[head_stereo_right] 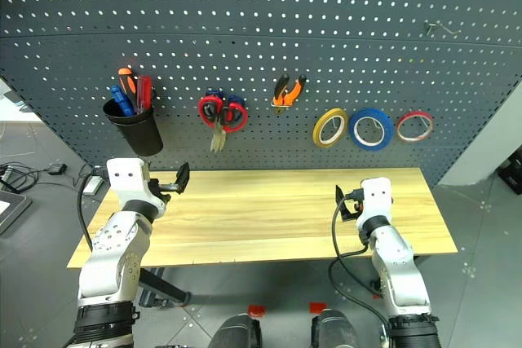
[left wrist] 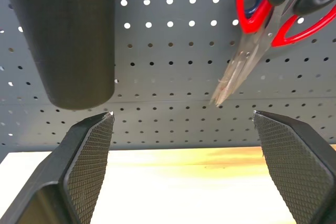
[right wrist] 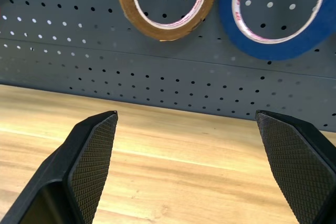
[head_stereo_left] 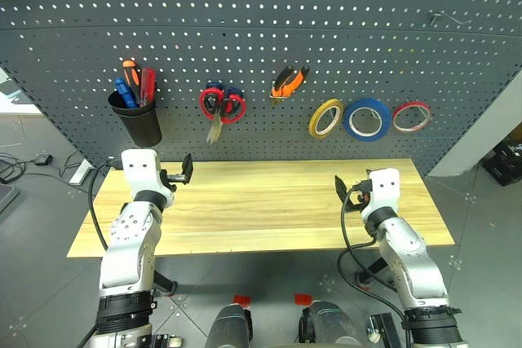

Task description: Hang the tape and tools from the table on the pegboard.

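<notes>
While on pegboard [head_stereo_left: 261,55], tape [head_stereo_left: 366,119], pliers [head_stereo_left: 288,82].

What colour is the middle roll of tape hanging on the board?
Blue tape, clearest in the right wrist view.

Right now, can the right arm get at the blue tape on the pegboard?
Probably yes: the right gripper is open and empty, the blue tape hangs up ahead on the pegboard, nothing between.

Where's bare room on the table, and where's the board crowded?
The table is bare between the left claw and right claw, both open. The pegboard is crowded along one row: black cup, scissors, pliers, yellow roll, blue tape, red roll.
</notes>
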`<state>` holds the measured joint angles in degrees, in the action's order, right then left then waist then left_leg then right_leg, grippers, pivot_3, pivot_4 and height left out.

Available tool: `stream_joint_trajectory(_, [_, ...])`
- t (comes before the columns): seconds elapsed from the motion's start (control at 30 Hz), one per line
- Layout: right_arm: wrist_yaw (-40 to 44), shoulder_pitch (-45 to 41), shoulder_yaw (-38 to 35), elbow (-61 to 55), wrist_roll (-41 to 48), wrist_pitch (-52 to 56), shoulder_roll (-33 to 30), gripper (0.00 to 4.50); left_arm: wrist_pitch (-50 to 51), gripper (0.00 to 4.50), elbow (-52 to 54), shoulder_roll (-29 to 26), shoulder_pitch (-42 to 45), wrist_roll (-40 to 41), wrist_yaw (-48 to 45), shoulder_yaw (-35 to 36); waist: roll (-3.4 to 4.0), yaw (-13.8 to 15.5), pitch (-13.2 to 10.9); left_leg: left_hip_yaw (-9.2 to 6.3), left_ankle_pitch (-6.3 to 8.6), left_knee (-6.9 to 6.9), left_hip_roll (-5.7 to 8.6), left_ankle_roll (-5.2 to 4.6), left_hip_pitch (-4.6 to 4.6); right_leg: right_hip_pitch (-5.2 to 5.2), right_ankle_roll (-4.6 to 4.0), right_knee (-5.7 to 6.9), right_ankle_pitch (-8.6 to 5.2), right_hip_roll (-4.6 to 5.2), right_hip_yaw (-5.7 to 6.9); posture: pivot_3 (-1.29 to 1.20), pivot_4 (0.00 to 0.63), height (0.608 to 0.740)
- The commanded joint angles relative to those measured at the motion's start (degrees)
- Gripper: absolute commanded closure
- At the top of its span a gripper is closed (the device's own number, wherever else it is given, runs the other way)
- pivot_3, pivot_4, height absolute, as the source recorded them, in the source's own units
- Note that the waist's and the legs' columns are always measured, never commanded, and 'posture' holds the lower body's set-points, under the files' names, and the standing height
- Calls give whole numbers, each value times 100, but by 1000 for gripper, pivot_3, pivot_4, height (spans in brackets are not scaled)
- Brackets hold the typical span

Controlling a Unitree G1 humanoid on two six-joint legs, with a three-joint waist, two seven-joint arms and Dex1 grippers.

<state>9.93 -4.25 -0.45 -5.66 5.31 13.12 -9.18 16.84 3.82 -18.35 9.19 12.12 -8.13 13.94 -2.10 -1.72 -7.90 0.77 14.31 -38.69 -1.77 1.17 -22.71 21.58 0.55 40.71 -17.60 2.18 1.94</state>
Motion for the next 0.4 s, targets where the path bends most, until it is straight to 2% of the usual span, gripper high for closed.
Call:
stream_joint_trajectory(0.03, [80, -179, -80, 35, 28, -178, -52, 0, -175, 48, 37, 10, 10, -36, 24, 92, 0, -1, 0, 0, 0, 0, 0, 0, 0, 0, 0, 0, 0, 0, 0, -36, 74, 740])
stream_joint_trajectory(0.4, [266, -99, -13, 153, 61, -239, -10, 0, -180, 48, 12, 0, -182, -88, 42, 103, 1, 2, 0, 0, 0, 6, -1, 0, 0, 0, 0, -5, 0, 3, 1, -21, 72, 740])
